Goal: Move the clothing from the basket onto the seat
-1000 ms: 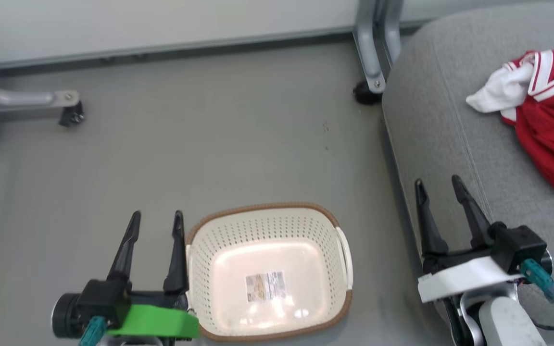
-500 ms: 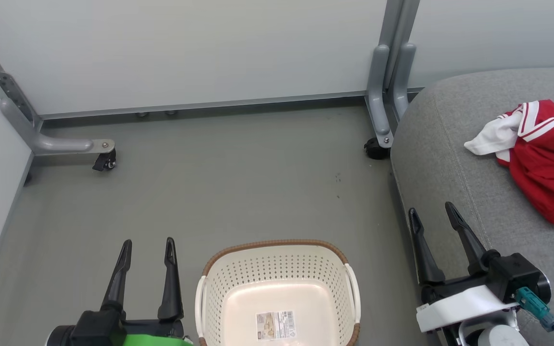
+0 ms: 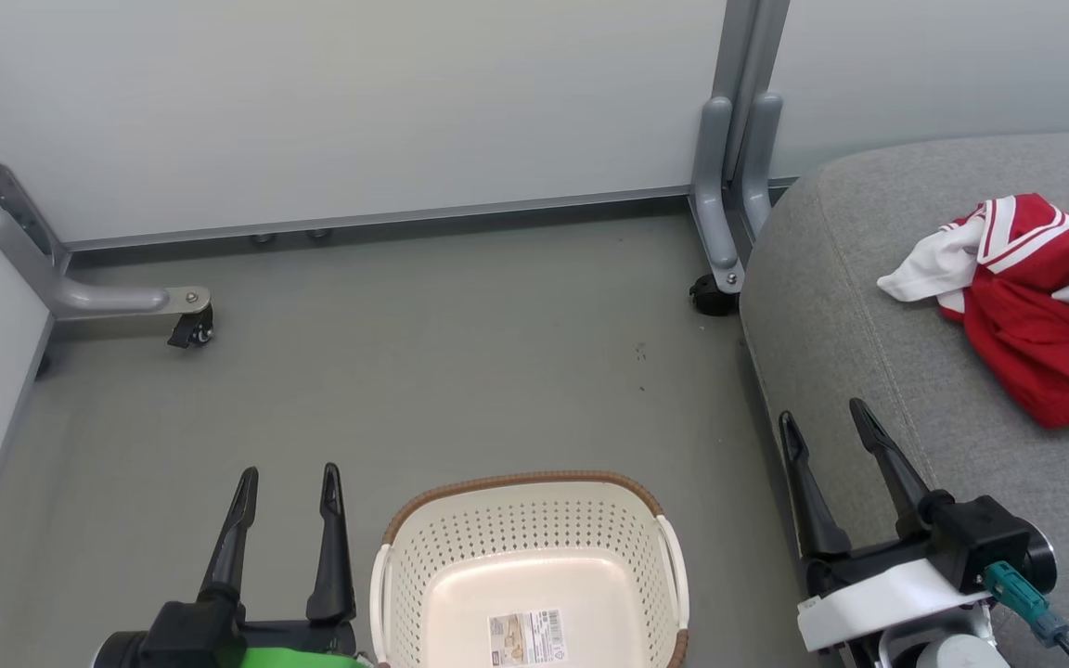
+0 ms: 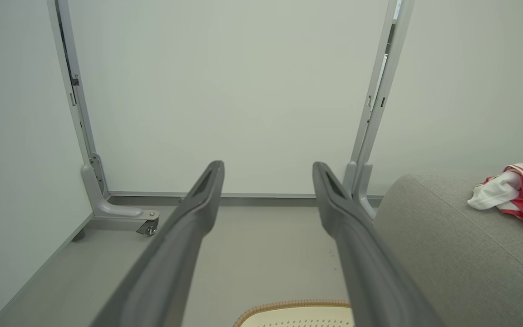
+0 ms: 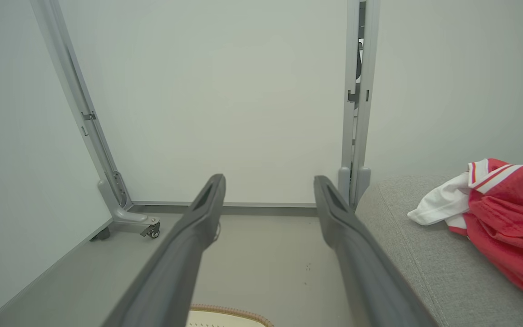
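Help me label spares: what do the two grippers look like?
Each has two long, dark, tapering fingers on a black block. The left gripper sits on a green mount, the right gripper on a white mount with a teal connector.

Open grey floor (image 3: 460,371) extends ahead of the open-topped cream perforated plastic basket (image 3: 516,529). Pale partition panels (image 3: 358,102) on grey castored metal feet (image 3: 718,250) close it behind and left. The grey upholstered seat (image 3: 831,306) closes it right, its near cushion bare beside the heaped red-and-white clothing (image 3: 1045,325).

Perforated plastic basket (image 3: 525,557), cloth seat (image 3: 869,306)
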You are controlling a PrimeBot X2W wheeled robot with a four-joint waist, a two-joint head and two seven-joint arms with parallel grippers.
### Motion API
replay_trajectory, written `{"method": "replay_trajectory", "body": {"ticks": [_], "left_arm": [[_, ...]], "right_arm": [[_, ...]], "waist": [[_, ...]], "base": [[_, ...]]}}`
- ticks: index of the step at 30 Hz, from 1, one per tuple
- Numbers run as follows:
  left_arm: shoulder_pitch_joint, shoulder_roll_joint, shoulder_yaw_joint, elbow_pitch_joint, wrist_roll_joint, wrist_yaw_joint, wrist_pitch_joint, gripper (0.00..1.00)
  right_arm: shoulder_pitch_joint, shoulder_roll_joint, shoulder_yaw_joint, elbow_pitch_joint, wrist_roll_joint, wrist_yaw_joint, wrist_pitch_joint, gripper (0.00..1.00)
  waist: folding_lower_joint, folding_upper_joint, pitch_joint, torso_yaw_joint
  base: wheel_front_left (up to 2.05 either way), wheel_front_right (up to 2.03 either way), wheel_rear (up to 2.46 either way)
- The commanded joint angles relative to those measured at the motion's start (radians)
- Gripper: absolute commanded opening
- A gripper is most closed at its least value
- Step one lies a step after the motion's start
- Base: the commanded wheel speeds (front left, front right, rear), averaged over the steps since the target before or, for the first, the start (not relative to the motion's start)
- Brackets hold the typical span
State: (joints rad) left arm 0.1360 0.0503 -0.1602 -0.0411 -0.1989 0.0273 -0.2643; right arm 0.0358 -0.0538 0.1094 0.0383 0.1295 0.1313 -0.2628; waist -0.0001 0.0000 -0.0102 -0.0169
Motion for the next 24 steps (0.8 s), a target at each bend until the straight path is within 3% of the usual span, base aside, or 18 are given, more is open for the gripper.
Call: {"method": "replay_trajectory", "body": {"ticks": [1, 13, 18, 19, 24], "left_arm": [[0.01, 0.001, 0.005, 0.002, -0.008, 0.005, 0.0, 1.0], [0.01, 0.001, 0.01, 0.008, -0.01, 0.004, 0.0, 1.0], [0.009, 0.001, 0.015, 0.017, 0.013, 0.028, 0.0, 1.0], [0.0, 0.0, 0.012, 0.015, 0.01, 0.026, 0.0, 0.0], [0.002, 0.0, 0.009, 0.039, -0.02, 0.027, 0.003, 0.0]], "right_arm": [[0.013, -0.006, 0.001, -0.003, -0.003, -0.001, -0.003, 1.0], [0.01, -0.006, 0.008, 0.002, -0.008, -0.001, -0.003, 1.0], [0.014, -0.004, 0.014, -0.003, -0.013, -0.001, -0.003, 1.0], [0.001, 0.0, 0.013, 0.0, -0.009, 0.0, 0.0, 0.0], [0.01, 0.005, 0.014, 0.025, 0.024, 0.0, 0.005, 0.0]], "waist": [[0.0001, 0.0, -0.002, 0.0], [0.0001, 0.0, -0.008, -0.004], [0.0001, 0.0, -0.014, -0.006], [0.0001, 0.0, -0.014, -0.006], [0.0001, 0.0, -0.015, -0.005]], "base": [[0.0, 0.0, 0.0], [0.0, 0.0, 0.0], [0.0, 0.0, 0.0], [0.0, 0.0, 0.0], [0.0, 0.0, 0.0]]}}
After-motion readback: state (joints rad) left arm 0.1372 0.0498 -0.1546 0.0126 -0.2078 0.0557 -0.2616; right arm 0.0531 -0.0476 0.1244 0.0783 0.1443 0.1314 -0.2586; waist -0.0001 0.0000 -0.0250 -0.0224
